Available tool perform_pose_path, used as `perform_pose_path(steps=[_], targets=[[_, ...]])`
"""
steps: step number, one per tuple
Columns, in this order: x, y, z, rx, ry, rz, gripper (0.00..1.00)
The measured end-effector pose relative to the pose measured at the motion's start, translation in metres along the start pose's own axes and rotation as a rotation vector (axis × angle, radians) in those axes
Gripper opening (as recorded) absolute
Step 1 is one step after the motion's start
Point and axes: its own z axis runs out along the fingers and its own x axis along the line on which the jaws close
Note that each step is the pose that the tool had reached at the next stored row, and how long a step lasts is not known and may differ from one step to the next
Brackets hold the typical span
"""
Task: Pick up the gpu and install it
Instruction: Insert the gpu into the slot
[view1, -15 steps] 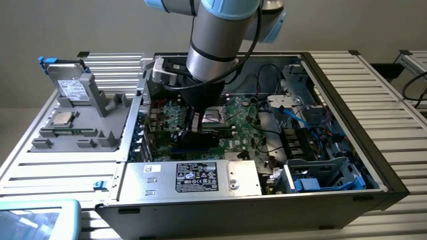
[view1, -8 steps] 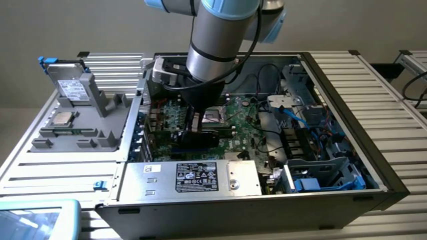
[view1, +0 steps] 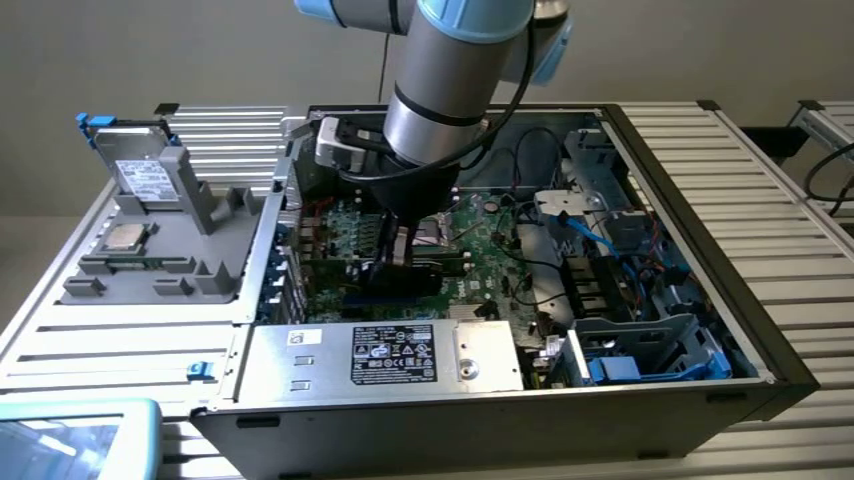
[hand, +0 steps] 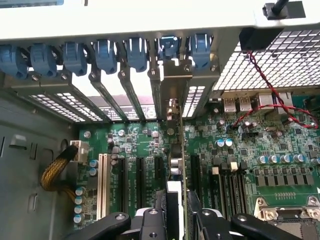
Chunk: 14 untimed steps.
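The gpu (hand: 176, 165) shows edge-on in the wrist view, a thin card standing upright over the motherboard's (hand: 240, 160) expansion slots. Its silver end bracket (hand: 172, 107) reaches up to the row of rear slot openings. My gripper (hand: 175, 220) is shut on the card, with one black finger on each face. In the exterior view the gripper (view1: 400, 262) is low inside the open computer case (view1: 694, 250), above the green motherboard (view1: 481, 250) near the case's rear wall. There the card itself is mostly hidden behind the fingers.
Blue retaining clips (hand: 100, 55) line the rear slot covers. A CPU socket (hand: 287, 215) and red-black wires (hand: 260, 105) lie beside the slots. A silver power supply (view1: 400, 355) fills the case front, cables and a drive cage (view1: 641, 350) its right. A grey parts tray (view1: 147, 235) stands outside, left.
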Motion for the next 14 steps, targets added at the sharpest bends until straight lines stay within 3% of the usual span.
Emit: perform_pose_path(steps=[5, 10, 12, 14], targets=[[0.0017, -0.0086, -0.0013, -0.0089, -0.0068, -0.002, 0.28], [0.002, -0.0067, -0.0087, -0.0061, -0.0077, -0.003, 0.28], [0.0021, -0.0062, -0.01, 0.0098, -0.0077, -0.005, 0.28], [0.0021, -0.006, -0.0106, 0.0373, -0.0078, -0.01, 0.28]])
